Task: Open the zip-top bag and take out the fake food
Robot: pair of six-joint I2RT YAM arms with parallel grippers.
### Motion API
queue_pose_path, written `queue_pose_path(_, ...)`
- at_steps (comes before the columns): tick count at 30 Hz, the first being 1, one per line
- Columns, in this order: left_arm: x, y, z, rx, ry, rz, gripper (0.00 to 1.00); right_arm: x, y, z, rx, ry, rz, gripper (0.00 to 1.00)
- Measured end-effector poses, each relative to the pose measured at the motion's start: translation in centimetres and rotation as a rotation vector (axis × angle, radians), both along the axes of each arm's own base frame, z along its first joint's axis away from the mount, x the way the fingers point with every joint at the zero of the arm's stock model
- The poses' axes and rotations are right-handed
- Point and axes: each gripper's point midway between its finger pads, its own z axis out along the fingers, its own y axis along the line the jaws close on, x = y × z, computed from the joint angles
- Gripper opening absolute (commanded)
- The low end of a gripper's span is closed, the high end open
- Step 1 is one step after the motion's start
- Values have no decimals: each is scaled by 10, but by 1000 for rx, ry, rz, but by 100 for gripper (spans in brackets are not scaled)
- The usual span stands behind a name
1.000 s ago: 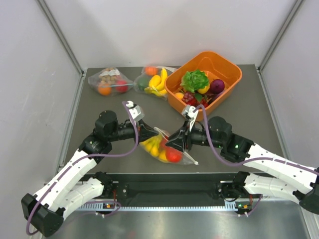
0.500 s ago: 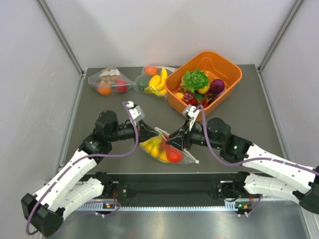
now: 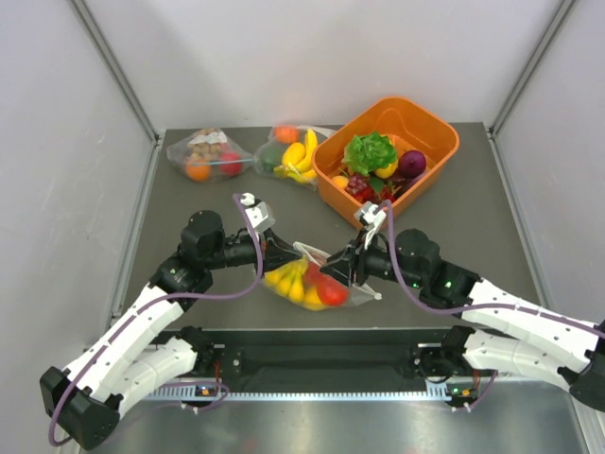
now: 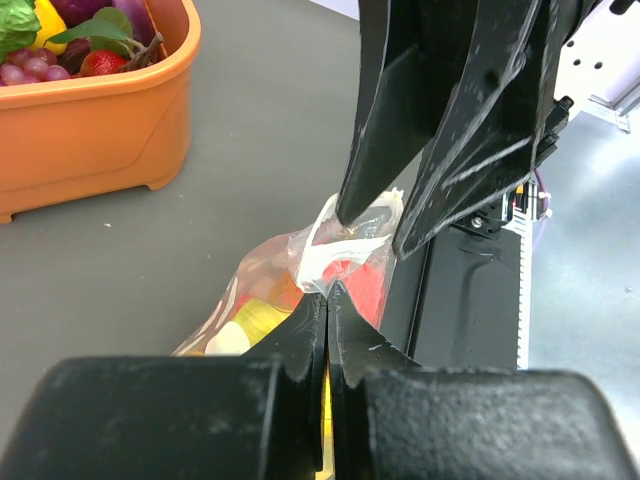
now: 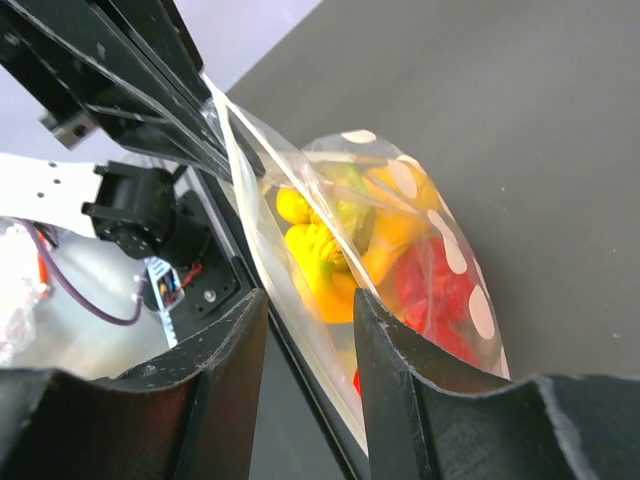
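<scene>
left fingers [image 4: 308, 335]: clenched on one lip of the dotted bag [image 5: 452, 262], pinching it right at the tips.
right fingers [image 5: 225, 360]: parted and straddling the opposite lip. The film runs through the gap and does not look clamped.
dotted bag: strung between the two sets of fingers, with the body sagging below them. Can't tell if the bottom rests on the desk [image 3: 463, 222].
food [image 5: 318, 262]: inside, just below both sets of tips. Yellow pieces sit next to a red one.
handling: thin, soft, slick film with no stiffness of its own. I'd expect it to crumple and slide out of a loose pinch. The toy fruit looks like hard, light plastic that will roll and shift the sag.
where to grip: the zip strip at the lip is the only firmer part. Take one layer per side, opposite each other near mid-mouth. Catching both layers on one side would hold the seal shut.
bin [image 3: 444, 142]: beyond the right fingers, well apart.
plain bags [image 3: 203, 156]: far beyond the left fingers, at the back of the desk.
</scene>
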Motion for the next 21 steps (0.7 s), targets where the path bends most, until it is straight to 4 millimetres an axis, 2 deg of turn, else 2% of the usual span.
queue_pose_path(7,-1,-1,0,0,0,-3,0,4,-8,13,65,-5,-23,41)
queue_pose_path(21,-3,-1,1,-2,-5,-11,0,12,-6,-4,29,36,-53,39)
